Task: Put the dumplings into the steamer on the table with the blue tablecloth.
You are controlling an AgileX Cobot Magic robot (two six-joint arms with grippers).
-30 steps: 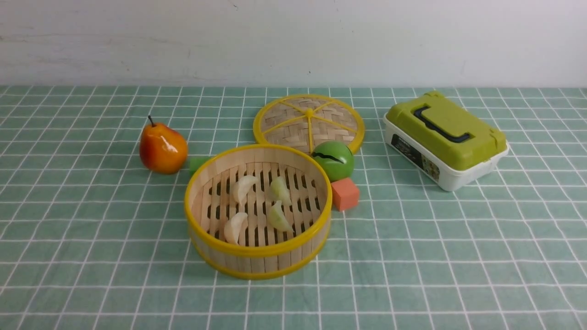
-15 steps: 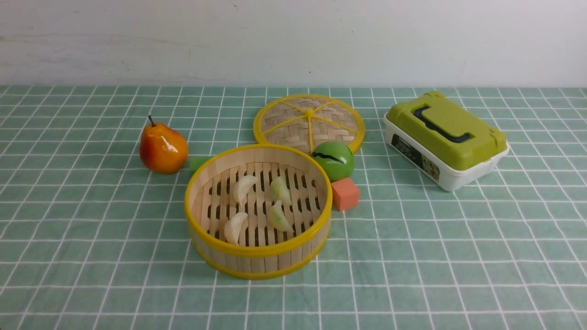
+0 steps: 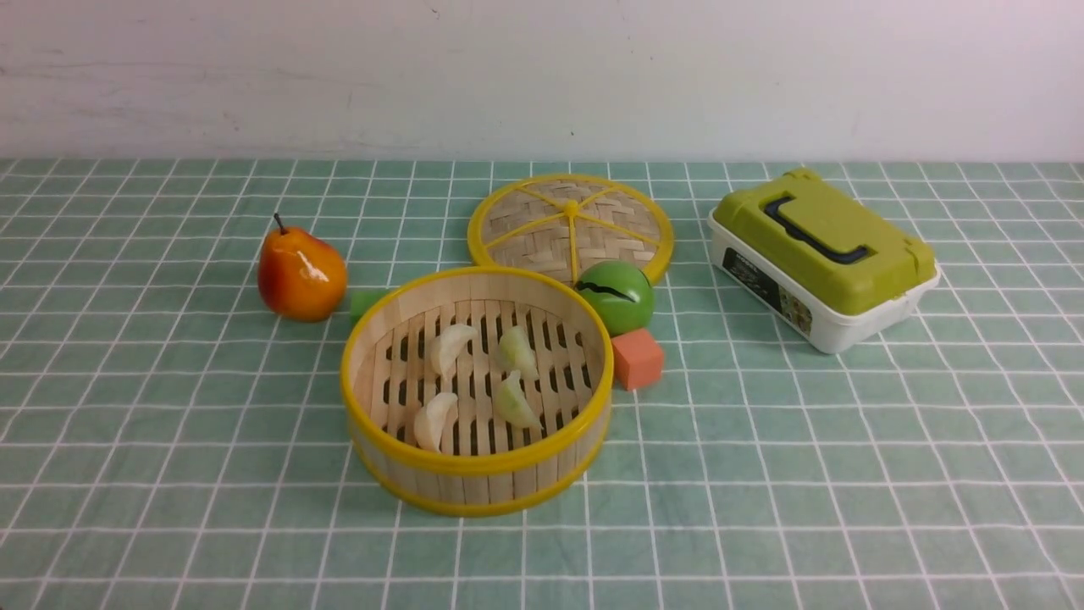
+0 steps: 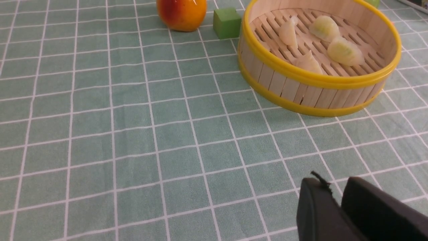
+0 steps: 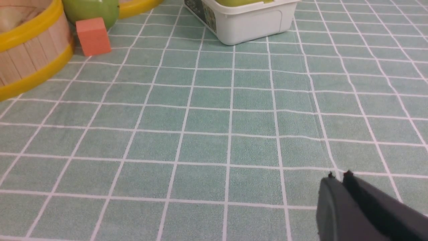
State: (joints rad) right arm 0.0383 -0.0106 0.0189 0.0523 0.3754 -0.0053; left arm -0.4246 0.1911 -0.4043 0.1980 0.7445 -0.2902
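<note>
Room for moving is widest along the near side of the desk, where the blue tablecloth, a soft weave ruled in thin white squares, lies bare from the left edge to the right. At the far edge it meets a pale wall.

The steamer stands mid-desk: a round wall of pale wooden staves, glossy yellow rims, slatted floor. All four dumplings lie inside on the slats, glossy translucent crescents, two creamy toward the left and two pale green toward the right, each apart from the wall.

The far side is crowded. A flat woven lid lies behind the steamer, a smooth green ball sits just beside its rim, and a matte salmon cube sits near its right wall. A green cube and a shiny orange pear sit to its left. A green-lidded white plastic box stands well apart at the right.

The left hand hovers over bare cloth near the steamer, its dark fingers nearly together and holding nothing. The right hand hovers over bare cloth too, fingers pressed together, empty.
</note>
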